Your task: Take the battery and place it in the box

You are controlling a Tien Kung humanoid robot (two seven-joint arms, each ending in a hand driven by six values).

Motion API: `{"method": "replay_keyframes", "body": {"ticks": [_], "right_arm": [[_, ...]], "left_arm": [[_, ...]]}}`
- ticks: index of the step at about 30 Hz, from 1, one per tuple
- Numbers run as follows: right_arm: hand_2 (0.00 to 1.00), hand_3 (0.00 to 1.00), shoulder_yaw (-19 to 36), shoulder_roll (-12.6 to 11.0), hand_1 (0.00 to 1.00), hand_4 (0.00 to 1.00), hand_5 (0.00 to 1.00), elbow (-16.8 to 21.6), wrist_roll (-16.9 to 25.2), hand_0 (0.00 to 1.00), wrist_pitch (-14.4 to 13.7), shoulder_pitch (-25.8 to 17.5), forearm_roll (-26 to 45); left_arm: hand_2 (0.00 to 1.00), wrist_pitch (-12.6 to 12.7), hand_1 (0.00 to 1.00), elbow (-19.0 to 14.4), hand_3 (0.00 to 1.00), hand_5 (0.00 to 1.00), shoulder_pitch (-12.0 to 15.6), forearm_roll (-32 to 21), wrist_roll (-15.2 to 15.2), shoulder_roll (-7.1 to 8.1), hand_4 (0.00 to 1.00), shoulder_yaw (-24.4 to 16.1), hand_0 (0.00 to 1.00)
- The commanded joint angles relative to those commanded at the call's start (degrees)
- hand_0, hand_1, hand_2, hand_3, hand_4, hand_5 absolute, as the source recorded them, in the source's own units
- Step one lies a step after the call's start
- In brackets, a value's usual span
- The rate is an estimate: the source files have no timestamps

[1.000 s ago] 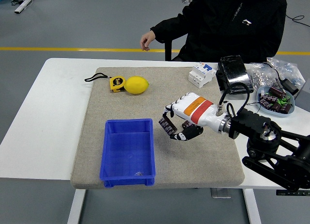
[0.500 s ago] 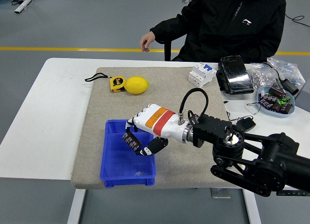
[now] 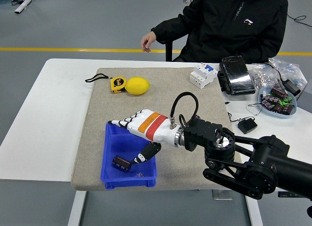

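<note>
Since half a second ago, the right hand point(image 3: 130, 138) has opened its fingers flat over the blue box point(image 3: 110, 172), and the dark cylindrical battery point(image 3: 121, 163) it carried now lies loose on the box floor, just below the thumb. From the head view, the box sits at the near edge of a grey felt mat point(image 3: 97, 113) on the white table point(image 3: 48, 113), with a lemon point(image 3: 138, 86) touching a yellow tape measure point(image 3: 117, 84) farther back. A person in black point(image 3: 229, 26) sits at the far side, one hand point(image 3: 147, 42) resting beyond the table's edge.
</note>
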Motion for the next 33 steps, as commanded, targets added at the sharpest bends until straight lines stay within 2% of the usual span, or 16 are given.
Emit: {"method": "replay_keyframes", "body": {"ticks": [3, 4, 9, 10, 15, 16, 21, 22, 33], "right_arm": [[0.888, 0.998, 1.70, -0.76, 0.734, 0.998, 0.460, -1.01, 0.82, 0.741, -0.61, -0.20, 0.22], [0.854, 0.958, 2.67, -1.31, 0.716, 0.998, 0.472, -1.72, 1.53, 0.724, -1.43, -0.33, 0.33], [0.854, 0.958, 5.92, -3.69, 0.716, 0.998, 0.472, -5.70, 4.98, 0.724, -4.34, -0.61, -1.08], [0.732, 0.802, 6.47, -4.18, 0.645, 0.998, 0.383, -6.74, 5.76, 0.610, -4.78, -0.65, -1.80], [0.732, 0.802, 6.45, -6.41, 0.645, 0.998, 0.383, -13.72, 9.66, 0.610, -7.81, -0.34, -4.62], [0.693, 0.718, 5.79, -6.56, 0.614, 0.906, 0.286, -15.29, 10.44, 0.564, -8.54, -0.17, -5.01], [0.693, 0.718, 1.47, -6.38, 0.614, 0.906, 0.286, -21.72, 13.91, 0.564, -12.69, 0.25, -5.76], [0.671, 0.684, 0.43, -6.31, 0.606, 0.893, 0.283, -22.94, 14.57, 0.563, -13.55, 0.19, -5.95], [0.672, 0.682, -3.51, -4.54, 0.610, 0.887, 0.280, -30.15, 16.64, 0.582, -17.48, 0.13, -4.43]], "left_arm": [[0.768, -0.02, 0.758, -0.02, 0.612, 0.599, 0.01, 0.21, 0.09, 0.04, 0.677, -0.13, 0.771], [0.768, -0.03, 0.758, -0.03, 0.612, 0.600, -0.01, 0.21, 0.10, 0.09, 0.678, -0.08, 0.771], [0.768, 0.00, 0.758, -0.03, 0.612, 0.600, -0.07, 0.26, 0.09, 0.16, 0.678, -0.13, 0.771], [0.768, -0.01, 0.758, -0.02, 0.612, 0.598, -0.11, 0.29, 0.08, 0.17, 0.676, -0.10, 0.771], [0.768, 0.06, 0.758, 0.04, 0.612, 0.598, -0.30, 0.00, -0.06, 0.18, 0.676, -0.02, 0.771], [0.769, 0.03, 0.758, 0.04, 0.610, 0.596, -0.36, 0.10, -0.04, 0.15, 0.675, -0.06, 0.771], [0.769, 0.09, 0.758, 0.05, 0.610, 0.596, -0.51, 0.23, -0.06, -0.10, 0.675, -0.16, 0.771], [0.769, 0.11, 0.760, 0.05, 0.609, 0.595, -0.57, 0.20, -0.10, -0.16, 0.676, -0.10, 0.771], [0.769, 0.27, 0.761, 0.04, 0.609, 0.596, -1.32, -0.32, -0.42, -0.71, 0.675, 0.48, 0.768]]}}
